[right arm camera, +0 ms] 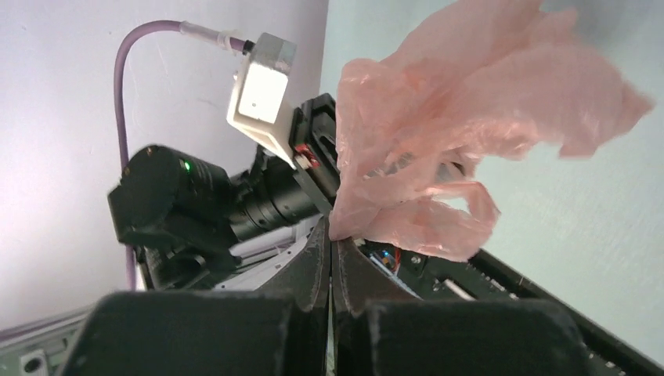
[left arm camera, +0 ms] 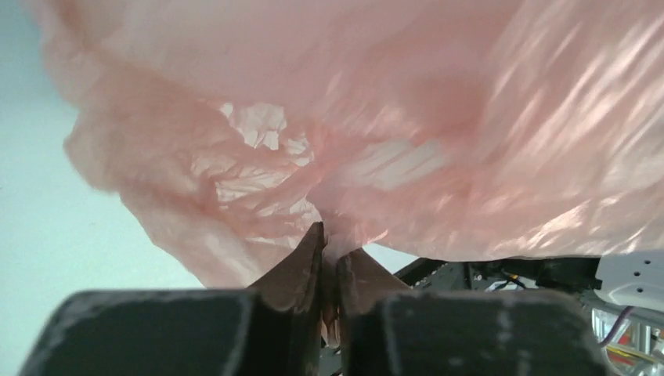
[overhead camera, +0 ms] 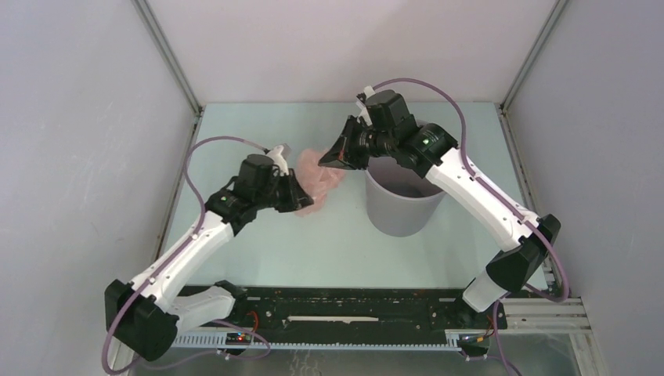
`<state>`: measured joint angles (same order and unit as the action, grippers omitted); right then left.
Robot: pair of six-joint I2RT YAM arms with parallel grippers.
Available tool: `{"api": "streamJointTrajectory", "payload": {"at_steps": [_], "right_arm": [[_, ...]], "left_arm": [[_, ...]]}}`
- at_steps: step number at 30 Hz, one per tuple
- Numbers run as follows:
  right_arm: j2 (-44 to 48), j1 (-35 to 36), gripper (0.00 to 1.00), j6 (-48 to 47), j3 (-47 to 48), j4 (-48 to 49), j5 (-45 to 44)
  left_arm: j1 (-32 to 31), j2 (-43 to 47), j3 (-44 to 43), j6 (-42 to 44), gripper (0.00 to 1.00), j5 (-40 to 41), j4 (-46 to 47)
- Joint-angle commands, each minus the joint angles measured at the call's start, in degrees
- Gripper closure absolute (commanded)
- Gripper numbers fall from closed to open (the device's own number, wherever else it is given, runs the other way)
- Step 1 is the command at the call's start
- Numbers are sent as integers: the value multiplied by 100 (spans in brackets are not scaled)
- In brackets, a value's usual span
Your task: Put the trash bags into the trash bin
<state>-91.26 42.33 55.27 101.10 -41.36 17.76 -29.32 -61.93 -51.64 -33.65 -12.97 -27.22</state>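
Above the worktop [overhead camera: 313, 251], just left of the grey trash bin [overhead camera: 399, 213], the pink trash bag [overhead camera: 321, 176] hangs between both claws; left claw [left arm camera: 329, 254] and right claw [right arm camera: 332, 239] each pinch its film, the right nearer the bin.

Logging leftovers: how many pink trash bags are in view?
1: the pink bag, pinched by the left gripper and right gripper, left of the grey bin; its inside is partly hidden.

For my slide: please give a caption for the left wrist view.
Left pincer shut on the wrinkled, translucent pale-pink trash bag.
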Motion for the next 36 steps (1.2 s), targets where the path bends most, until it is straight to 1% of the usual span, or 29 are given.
{"api": "streamJointTrajectory", "payload": {"at_steps": [1,2,4,9,12,14,15,16,17,19,21,22,23,25,30,34,36], "right_arm": [[-136,-247,100,-877,528,-42,488],[-157,-306,100,-1058,584,-150,518],[-104,-410,100,-1371,597,-355,398],[-4,-708,100,-2065,596,-435,596],[-72,-777,100,-2475,656,-490,1126],[-132,-766,100,-2669,659,-494,1625],[-130,-755,100,-2734,639,-495,1808],[-121,-745,96,-2800,606,-472,2027],[-79,-737,88,-2859,556,-420,2199],[37,-714,67,-3003,430,-338,2413],[210,-661,48,-3166,306,-338,2383],[315,-636,41,-3217,227,-307,2378],[415,-611,36,-3240,121,-244,2393],[591,-546,31,-3199,-142,-117,2340],[842,-418,26,-2851,-841,294,2181],[732,-260,24,-2887,-800,323,2061],[587,-222,24,-2750,-733,339,2004]], "left_arm": [[774,601,-72,246,98,-694,-440],[956,791,-35,282,100,-765,-591],[1178,1175,47,379,100,-836,-838],[1245,1875,228,613,98,-1002,-1403],[1245,2092,65,744,100,-988,-1721],[1245,2165,-66,807,100,-1193,-1801],[1245,2182,-119,845,100,-1429,-1798],[1245,2181,-171,879,100,-1625,-1796],[1245,2177,-253,901,100,-1773,-1795],[1243,2167,-309,906,100,-2025,-1739],[1244,2132,-308,863,100,-2254,-1648],[1245,2111,-286,828,100,-2306,-1609],[1245,2099,-253,791,100,-2349,-1557],[1245,2075,-166,722,100,-2485,-1438],[1253,2151,32,440,100,-2905,-891],[1253,2181,90,392,100,-3116,-767],[1253,2202,114,357,100,-3189,-721]]}}
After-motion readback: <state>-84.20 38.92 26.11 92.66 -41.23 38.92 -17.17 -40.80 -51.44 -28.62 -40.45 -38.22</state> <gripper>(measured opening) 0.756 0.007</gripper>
